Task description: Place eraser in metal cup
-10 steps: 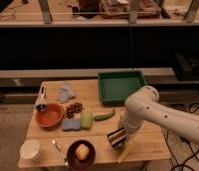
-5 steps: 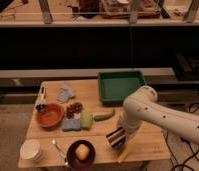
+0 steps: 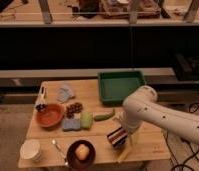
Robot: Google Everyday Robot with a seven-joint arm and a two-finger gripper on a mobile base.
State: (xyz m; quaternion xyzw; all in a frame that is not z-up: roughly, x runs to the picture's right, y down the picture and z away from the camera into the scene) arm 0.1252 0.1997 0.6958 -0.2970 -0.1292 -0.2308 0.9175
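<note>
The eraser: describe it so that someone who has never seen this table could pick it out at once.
Find the wooden table and go to its left part, just right of the orange bowl. There is the eraser, a small rectangular block. Its blue-grey colour sets it apart from the green object just beside it.

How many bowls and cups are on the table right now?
3. Orange bowl at the left, dark red bowl at the front edge, pale cup at the front-left corner. The gripper, over the table, may hide something small.
</note>
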